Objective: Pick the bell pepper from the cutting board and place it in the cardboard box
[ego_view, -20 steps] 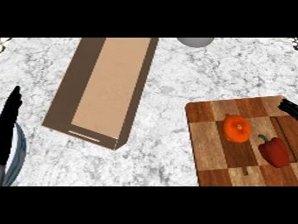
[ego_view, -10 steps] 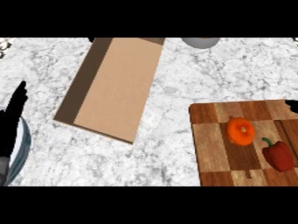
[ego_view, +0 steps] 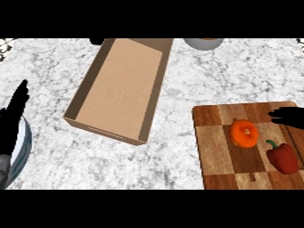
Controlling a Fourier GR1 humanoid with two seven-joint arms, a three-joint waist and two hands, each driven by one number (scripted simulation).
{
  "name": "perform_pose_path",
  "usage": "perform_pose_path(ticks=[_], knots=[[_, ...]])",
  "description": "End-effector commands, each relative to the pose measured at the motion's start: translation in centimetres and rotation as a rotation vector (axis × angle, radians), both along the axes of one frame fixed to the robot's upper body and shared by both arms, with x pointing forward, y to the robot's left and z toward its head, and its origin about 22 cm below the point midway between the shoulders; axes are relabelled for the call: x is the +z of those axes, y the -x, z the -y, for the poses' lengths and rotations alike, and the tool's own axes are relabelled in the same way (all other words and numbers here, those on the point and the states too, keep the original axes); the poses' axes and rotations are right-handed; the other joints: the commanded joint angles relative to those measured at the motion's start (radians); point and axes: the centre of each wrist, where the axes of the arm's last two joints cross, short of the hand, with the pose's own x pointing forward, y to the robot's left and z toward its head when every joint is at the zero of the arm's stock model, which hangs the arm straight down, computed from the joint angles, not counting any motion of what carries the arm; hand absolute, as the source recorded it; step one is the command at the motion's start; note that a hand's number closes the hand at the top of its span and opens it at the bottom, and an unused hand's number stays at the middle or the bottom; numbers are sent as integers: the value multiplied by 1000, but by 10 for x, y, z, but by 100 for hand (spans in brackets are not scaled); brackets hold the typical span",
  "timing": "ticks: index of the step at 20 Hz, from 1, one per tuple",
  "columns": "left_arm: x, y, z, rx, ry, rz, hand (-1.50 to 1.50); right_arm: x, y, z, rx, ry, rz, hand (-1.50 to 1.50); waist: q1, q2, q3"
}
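Head view: red bell pepper (ego_view: 283, 156) lies on cutting board (ego_view: 216, 151), near its right edge; orange vegetable (ego_view: 244, 133) just up-left. Right robot hand (ego_view: 299, 117), fingers straight, over board's upper-right corner. Cardboard box (ego_view: 121, 89) left of board on tabletop (ego_view: 246, 75). Left robot hand (ego_view: 13, 111) farther left, fingers straight, resting.

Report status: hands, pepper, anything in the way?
Left hand open, resting at left edge. Right hand open over board, holding nothing. Pepper on board, untouched. Orange item beside it, toward box.

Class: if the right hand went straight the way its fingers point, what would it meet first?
Probably the round orange fruit on the cutting board; the right hand may pass above it.
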Motion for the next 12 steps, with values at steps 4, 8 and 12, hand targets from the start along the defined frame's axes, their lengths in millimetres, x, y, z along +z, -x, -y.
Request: perform_pose_path(ticks=[4,8,12], knots=[[-24,-10,-14,52,-65,-48,0,-18,-27,-17,64,96,-57,-150,-16,8,-15],[-26,18,-24,55,-54,-56,0,-24,-18,-33,77,103,-56,-150,-26,-2,-16],[-33,5,-36,65,-60,-61,0,-28,-29,-22,68,93,-54,-150,-26,4,-16]])
